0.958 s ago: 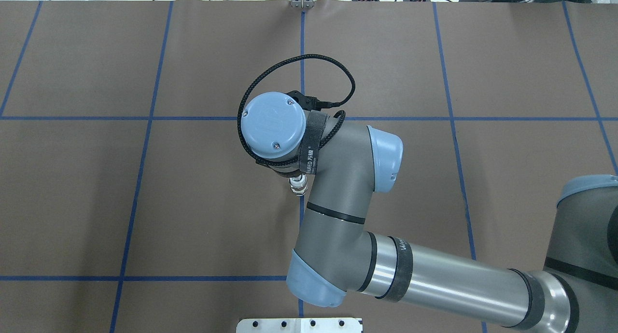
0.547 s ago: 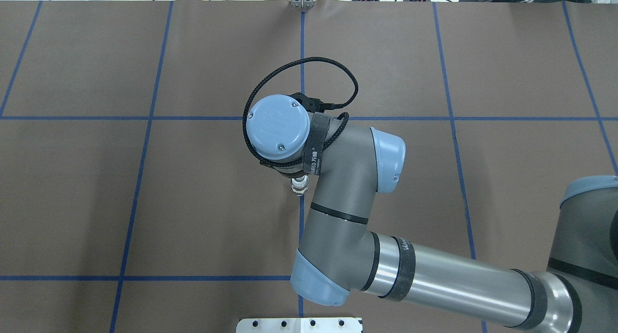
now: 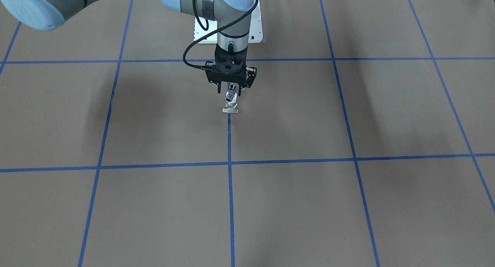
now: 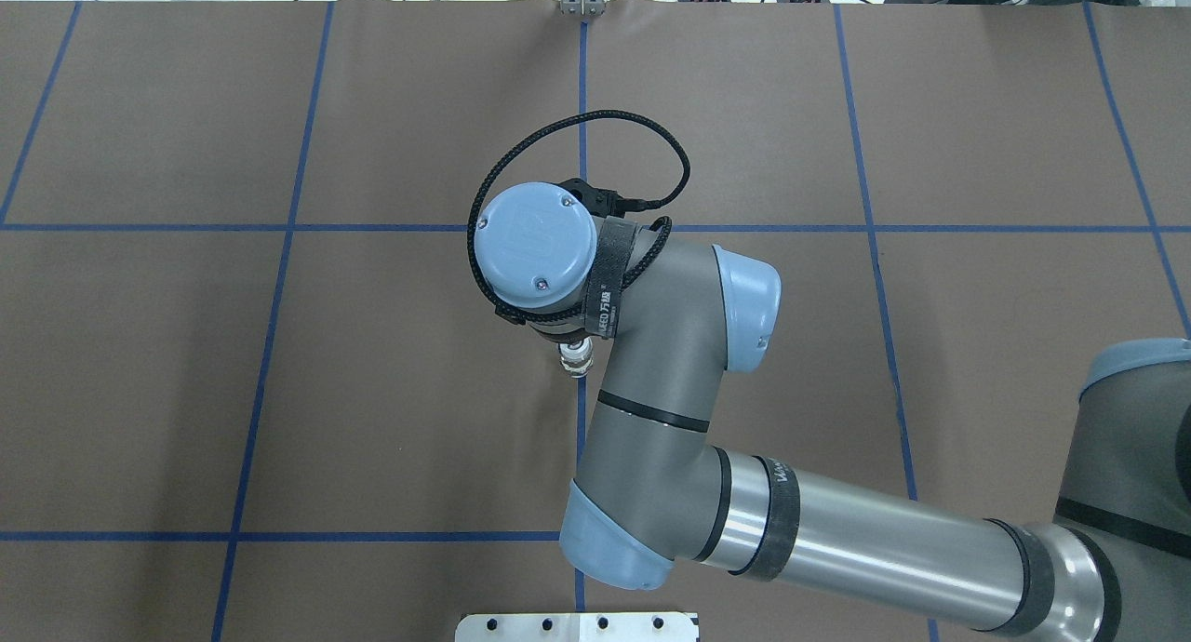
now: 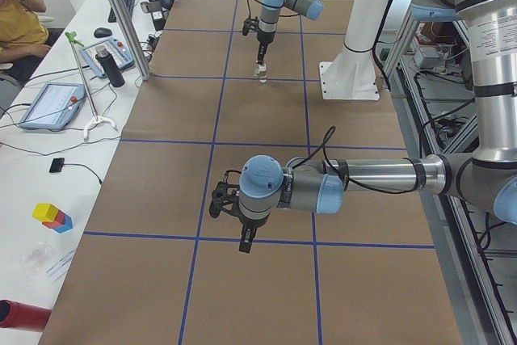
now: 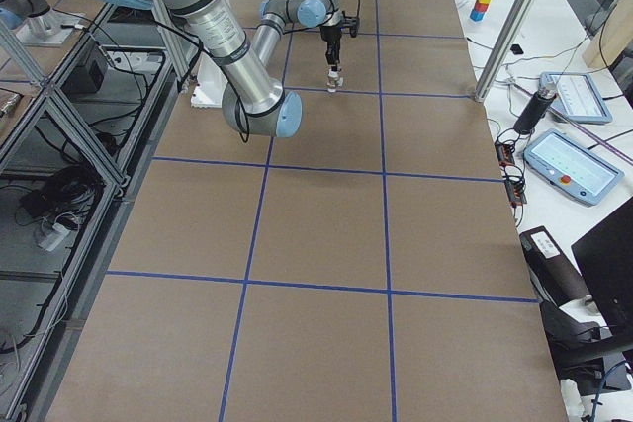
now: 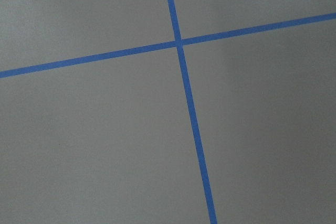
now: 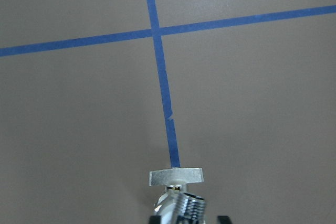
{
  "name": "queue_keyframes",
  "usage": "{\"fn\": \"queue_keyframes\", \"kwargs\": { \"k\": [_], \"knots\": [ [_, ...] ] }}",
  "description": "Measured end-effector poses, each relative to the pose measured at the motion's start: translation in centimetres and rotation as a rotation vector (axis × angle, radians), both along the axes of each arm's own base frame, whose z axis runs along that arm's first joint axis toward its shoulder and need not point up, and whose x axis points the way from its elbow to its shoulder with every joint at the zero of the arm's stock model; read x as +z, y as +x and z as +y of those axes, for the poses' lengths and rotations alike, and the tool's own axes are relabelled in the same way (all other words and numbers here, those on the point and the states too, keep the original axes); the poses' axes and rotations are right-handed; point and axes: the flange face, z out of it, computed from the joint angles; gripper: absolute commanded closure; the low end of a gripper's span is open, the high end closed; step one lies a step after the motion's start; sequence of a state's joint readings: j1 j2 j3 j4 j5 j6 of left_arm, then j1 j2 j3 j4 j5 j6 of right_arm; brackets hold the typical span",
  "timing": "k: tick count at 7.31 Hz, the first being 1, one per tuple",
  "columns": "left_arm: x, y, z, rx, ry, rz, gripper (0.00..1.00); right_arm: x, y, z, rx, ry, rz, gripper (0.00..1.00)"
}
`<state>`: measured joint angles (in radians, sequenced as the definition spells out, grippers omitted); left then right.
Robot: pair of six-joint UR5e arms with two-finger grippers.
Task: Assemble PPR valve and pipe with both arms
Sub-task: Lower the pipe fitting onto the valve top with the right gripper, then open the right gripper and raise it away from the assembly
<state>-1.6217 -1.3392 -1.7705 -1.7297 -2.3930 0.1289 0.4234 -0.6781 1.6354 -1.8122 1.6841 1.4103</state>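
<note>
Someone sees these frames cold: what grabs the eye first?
The right gripper points straight down at mid-table. The small PPR valve is upright between its fingers, crossbar foot downward over the blue tape line; whether the gripper clamps the valve is unclear. Then the left gripper hangs over the brown table, with only tape lines in its wrist view.

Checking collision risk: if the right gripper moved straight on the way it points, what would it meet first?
Most likely the top of the PPR valve directly below, between the open fingers of the right gripper; exact depth is unclear.
</note>
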Motion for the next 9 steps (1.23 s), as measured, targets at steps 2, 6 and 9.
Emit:
{"fn": "queue_keyframes", "kwargs": {
  "k": [2, 6, 9],
  "knots": [
    [0.1, 0.0, 0.0, 0.0, -0.002, 0.0, 0.0, -0.4, 0.6, -0.4, -0.002, 0.009, -0.008, 0.0],
    [0.7, 0.0, 0.4, -0.002, -0.021, 0.001, 0.0, -1.1, 10.6, -9.6, -0.04, 0.031, -0.066, 0.0],
    [3.0, 0.1, 1.7, -0.004, -0.076, 0.006, 0.0, 8.0, 25.3, -19.9, -0.149, 0.095, -0.009, 0.0]
  ]
}}
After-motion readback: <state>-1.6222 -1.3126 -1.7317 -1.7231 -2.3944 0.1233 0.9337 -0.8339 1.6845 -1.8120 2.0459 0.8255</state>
